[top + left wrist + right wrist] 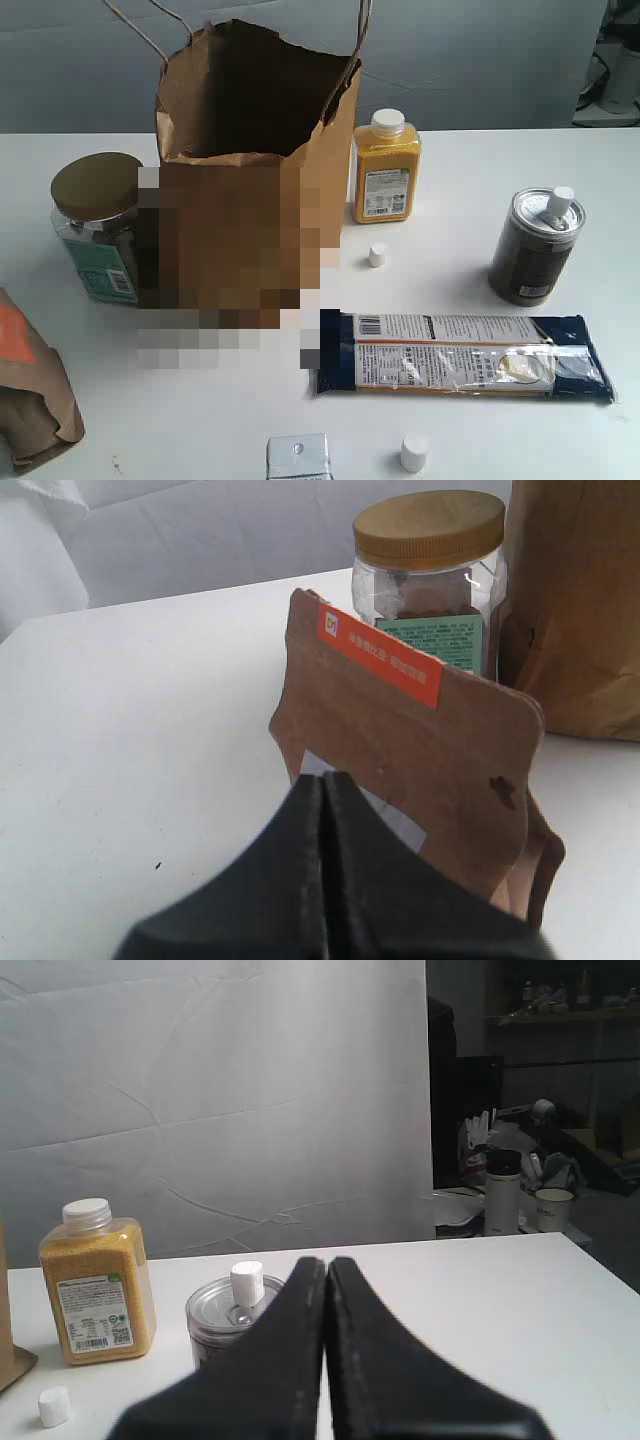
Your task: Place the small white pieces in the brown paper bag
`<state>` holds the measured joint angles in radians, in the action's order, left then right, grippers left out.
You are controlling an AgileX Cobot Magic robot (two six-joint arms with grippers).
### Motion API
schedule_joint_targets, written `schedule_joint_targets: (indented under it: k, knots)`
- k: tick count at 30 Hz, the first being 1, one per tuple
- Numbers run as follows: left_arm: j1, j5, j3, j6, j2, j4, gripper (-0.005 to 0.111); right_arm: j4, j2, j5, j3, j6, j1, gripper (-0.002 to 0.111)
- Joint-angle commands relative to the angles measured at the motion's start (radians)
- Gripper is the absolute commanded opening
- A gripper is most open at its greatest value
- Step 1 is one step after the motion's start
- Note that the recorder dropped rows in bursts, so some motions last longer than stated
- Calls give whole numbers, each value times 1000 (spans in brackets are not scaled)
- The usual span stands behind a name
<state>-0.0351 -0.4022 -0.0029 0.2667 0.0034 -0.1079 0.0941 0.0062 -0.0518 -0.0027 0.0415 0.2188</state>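
Note:
The tall brown paper bag (250, 150) stands open at the back left of the table, and an edge of that brown paper bag (580, 610) shows in the left wrist view. Three small white pieces are in view: one (377, 255) on the table in front of the yellow bottle, one (561, 203) on top of the dark can, one (415, 453) near the front edge. Two of the white pieces show in the right wrist view, one on the can (247, 1283) and one on the table (53, 1407). My left gripper (323, 778) is shut and empty. My right gripper (326, 1262) is shut and empty. Neither gripper shows in the exterior view.
A yellow bottle with a white cap (386, 168), a dark can (533, 248), a flat blue-edged packet (460, 355), a clear jar with a gold lid (95, 225), a small brown bag with an orange patch (30, 385) and a metallic box (298, 458) stand on the white table (200, 400).

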Motion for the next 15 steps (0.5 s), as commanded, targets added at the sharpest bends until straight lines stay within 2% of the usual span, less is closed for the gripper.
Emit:
schedule_joint_targets:
  k: [1,11,15]
  knots:
    - [4,8,3,-2,-3,-9,0,3,-6,9,3,7,-5,0]
    - [4,8,3,-2,-3,-9,0,12,-6,15,3,-10,-5,0]
    - [4,8,3,-2,-3,-9,0,212,-6,62,3,-148,-5,0]
